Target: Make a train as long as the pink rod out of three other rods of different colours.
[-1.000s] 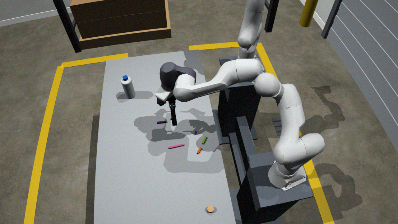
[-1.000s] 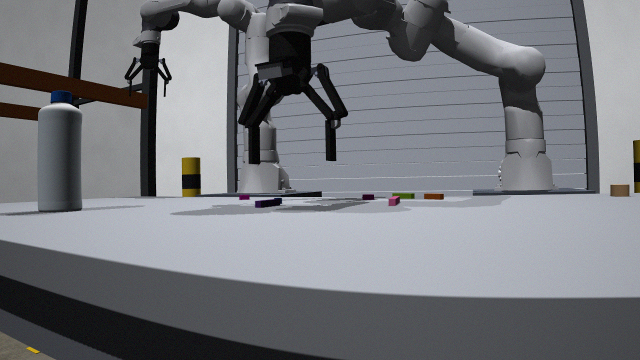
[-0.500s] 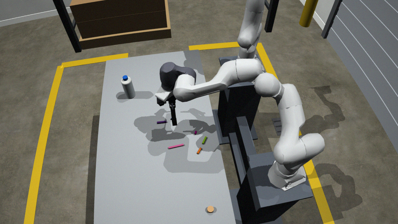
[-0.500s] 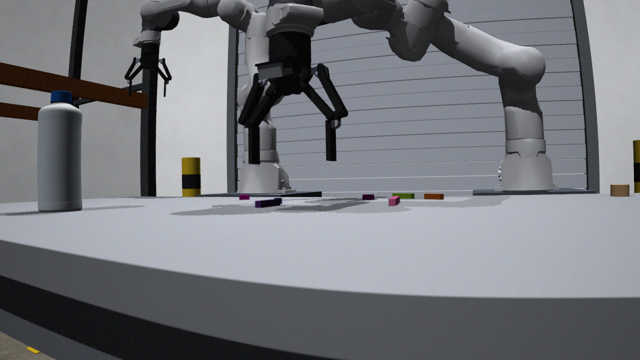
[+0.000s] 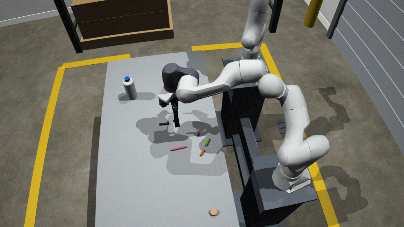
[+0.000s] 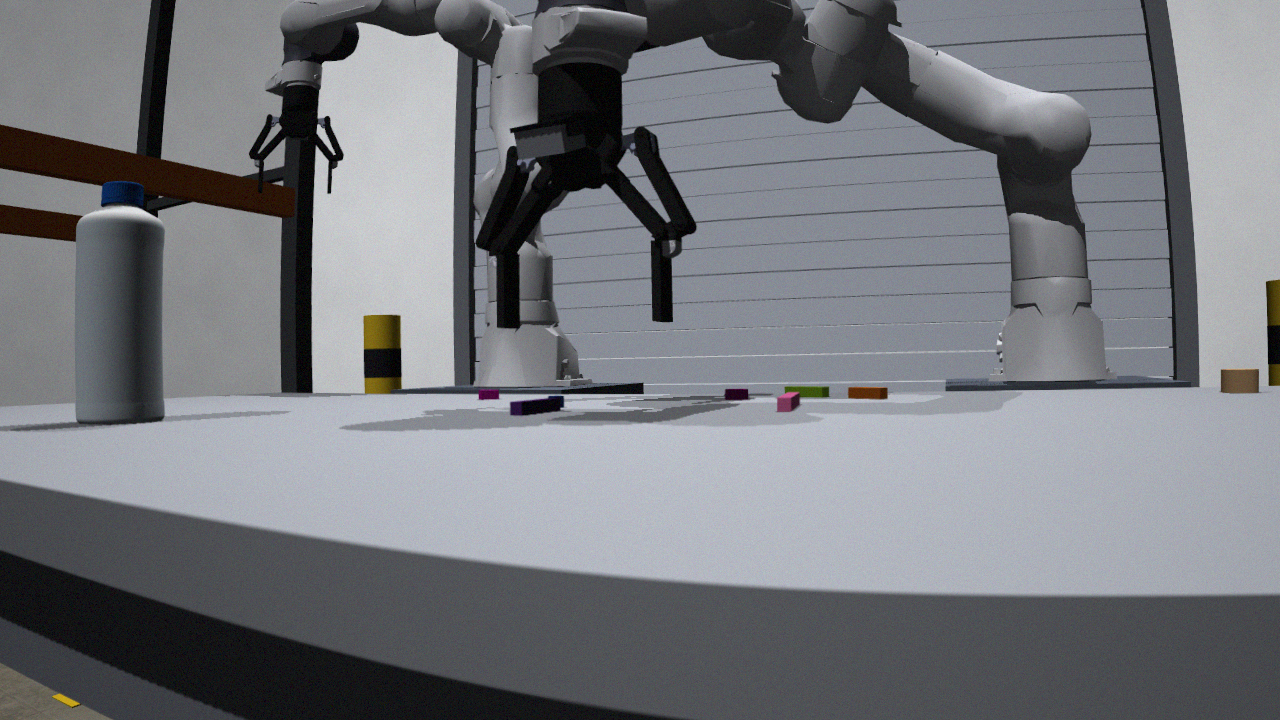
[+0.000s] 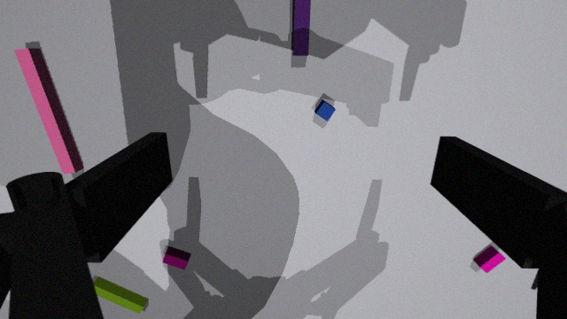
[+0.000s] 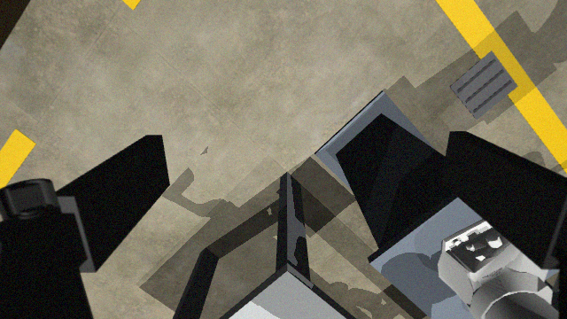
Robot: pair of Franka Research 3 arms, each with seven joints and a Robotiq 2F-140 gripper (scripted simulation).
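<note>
Pink rod flat on worktop; orange rod, lime rod near its end, apart. My left end effector, right end effector both spread.

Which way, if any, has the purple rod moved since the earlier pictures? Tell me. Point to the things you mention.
No, no shift visible: the purple rod (image 5: 164, 123) (image 6: 529, 407) (image 7: 301, 27) keeps its place relative to the bottle (image 5: 130, 90) (image 6: 119, 313).
</note>
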